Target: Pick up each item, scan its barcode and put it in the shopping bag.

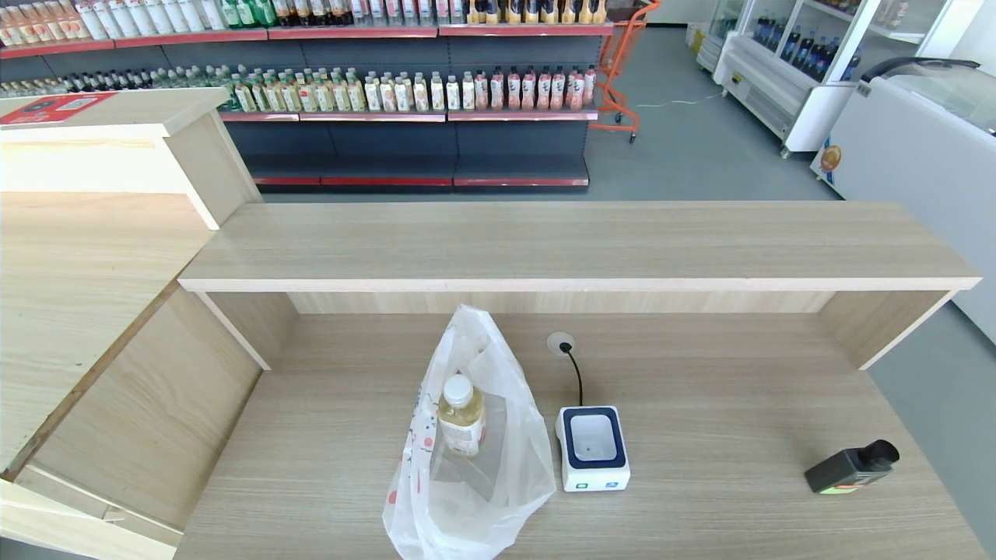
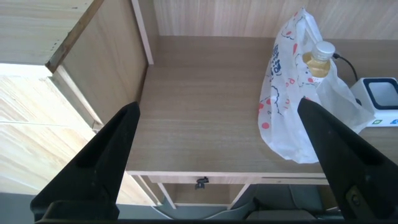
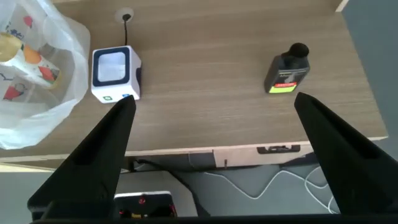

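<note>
Head view: yellow-drink bottle [image 1: 461, 416] seen inside white plastic shopping bag [image 1: 467, 498] on worktop [image 1: 700, 404]; white-blue box scanner [image 1: 592, 449] just beside bag; black bottle [image 1: 850, 468] standing well apart.
Left wrist view: left gripper [image 2: 219, 107] spread wide, empty.
Right wrist view: right gripper [image 3: 214, 101] spread wide, empty.

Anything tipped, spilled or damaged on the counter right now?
No: the black bottle stands upright near the right edge of the counter. No spill visible. The juice bottle stands upright in the shopping bag; the scanner sits flat.
</note>
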Controlling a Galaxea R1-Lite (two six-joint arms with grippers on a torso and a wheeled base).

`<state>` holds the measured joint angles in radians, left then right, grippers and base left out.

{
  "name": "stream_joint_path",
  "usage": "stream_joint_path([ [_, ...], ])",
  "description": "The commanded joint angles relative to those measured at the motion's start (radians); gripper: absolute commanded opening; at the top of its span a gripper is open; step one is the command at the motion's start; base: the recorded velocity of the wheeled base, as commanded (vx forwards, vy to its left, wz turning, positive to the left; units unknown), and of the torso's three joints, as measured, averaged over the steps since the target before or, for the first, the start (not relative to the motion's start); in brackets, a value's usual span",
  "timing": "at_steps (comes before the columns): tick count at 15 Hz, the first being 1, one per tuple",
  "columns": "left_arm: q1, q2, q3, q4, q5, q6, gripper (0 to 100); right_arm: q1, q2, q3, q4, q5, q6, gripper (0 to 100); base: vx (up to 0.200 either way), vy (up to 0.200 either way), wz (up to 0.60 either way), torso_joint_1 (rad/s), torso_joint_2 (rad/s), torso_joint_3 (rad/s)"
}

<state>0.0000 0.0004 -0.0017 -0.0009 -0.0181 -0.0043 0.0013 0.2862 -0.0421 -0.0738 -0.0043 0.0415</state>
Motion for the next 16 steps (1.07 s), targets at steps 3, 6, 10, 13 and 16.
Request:
stream_joint_path([
  [3, 0.0, 0.0, 0.0, -0.001, 0.0, 0.0, 100, -0.02, -0.223, 0.039, 0.083, -0.013, -0.029, 100, 0.0, 0.0, 0.0, 0.0, 0.0, 0.0],
  [6, 0.0, 0.0, 0.0, -0.001, 0.001, 0.0, 100, 0.013, -0.249, 0.039, 0.081, -0.011, -0.049, 100, 0.0, 0.0, 0.0, 0.0, 0.0, 0.0],
  [10, 0.0, 0.0, 0.0, -0.001, 0.001, -0.006, 100, 0.0, -0.285, 0.039, 0.081, -0.01, -0.066, 100, 0.0, 0.0, 0.0, 0.0, 0.0, 0.0],
  [13, 0.0, 0.0, 0.0, -0.001, 0.0, -0.005, 100, -0.001, -0.285, 0.039, 0.081, -0.01, -0.066, 100, 0.0, -0.133, 0.0, 0.002, 0.0, -0.002],
  [16, 0.0, 0.0, 0.0, -0.001, 0.001, -0.002, 100, -0.001, -0.285, 0.039, 0.081, -0.01, -0.066, 100, 0.0, -0.2, 0.0, 0.006, 0.0, 0.004],
])
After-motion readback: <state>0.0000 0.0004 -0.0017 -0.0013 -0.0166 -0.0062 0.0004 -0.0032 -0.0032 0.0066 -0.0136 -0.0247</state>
